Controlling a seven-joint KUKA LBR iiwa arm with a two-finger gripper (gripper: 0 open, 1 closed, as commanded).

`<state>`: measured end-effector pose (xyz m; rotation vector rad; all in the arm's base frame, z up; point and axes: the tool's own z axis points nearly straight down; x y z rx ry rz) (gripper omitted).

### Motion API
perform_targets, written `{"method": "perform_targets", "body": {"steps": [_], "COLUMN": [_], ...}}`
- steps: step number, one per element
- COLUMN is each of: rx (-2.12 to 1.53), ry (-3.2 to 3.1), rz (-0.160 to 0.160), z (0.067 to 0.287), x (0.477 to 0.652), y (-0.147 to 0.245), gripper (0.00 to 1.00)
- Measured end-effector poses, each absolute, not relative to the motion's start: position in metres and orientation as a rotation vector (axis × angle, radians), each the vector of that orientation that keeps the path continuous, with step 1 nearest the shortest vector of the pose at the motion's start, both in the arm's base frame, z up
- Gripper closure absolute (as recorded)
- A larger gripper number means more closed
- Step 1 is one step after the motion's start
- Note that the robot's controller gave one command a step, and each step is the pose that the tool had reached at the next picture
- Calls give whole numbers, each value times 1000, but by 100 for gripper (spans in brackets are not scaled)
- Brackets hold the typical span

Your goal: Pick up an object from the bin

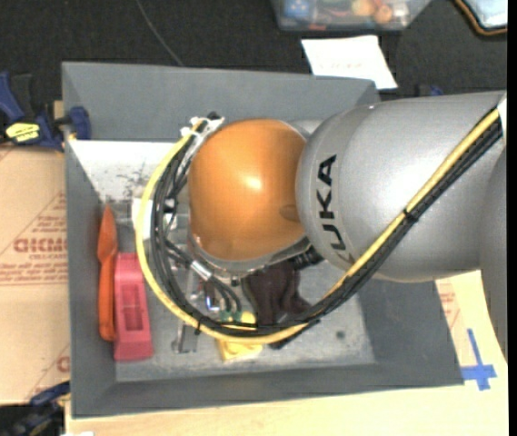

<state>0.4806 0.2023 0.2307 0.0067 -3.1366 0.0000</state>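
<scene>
Locate the gripper (205,300) low in the middle of the bin (240,89), under the orange wrist cover (240,189) (whether it is open or closed cannot be told). The pink block (132,309) lies just beside it toward the view's left, against an orange tool (105,271); a yellow piece (240,351) lies near the front wall

The bin (240,94) is of grey metal, matt, and its floor looks scuffed and speckled; the orange cover (240,189) on the wrist is smooth and glossy, with a bright highlight; the arm (403,180) has a smooth silver-grey shell with a soft sheen; the pink block (132,312) looks like matt plastic; the dark brown thing (272,293) looks soft, perhaps cloth.
</scene>
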Motion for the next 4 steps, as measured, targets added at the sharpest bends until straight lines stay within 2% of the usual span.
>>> {"method": "perform_targets", "body": {"steps": [1, 2, 3, 4], "rx": [-3, 490, 257, 1037], "ry": [-3143, -3108, -3144, -2980], "rz": [-3, -2, -2, 18], "z": [234, 129, 72, 73], "x": [483, 480, 484, 491], "y": [201, 220, 234, 228], "gripper": [0, 0, 0, 0]}}
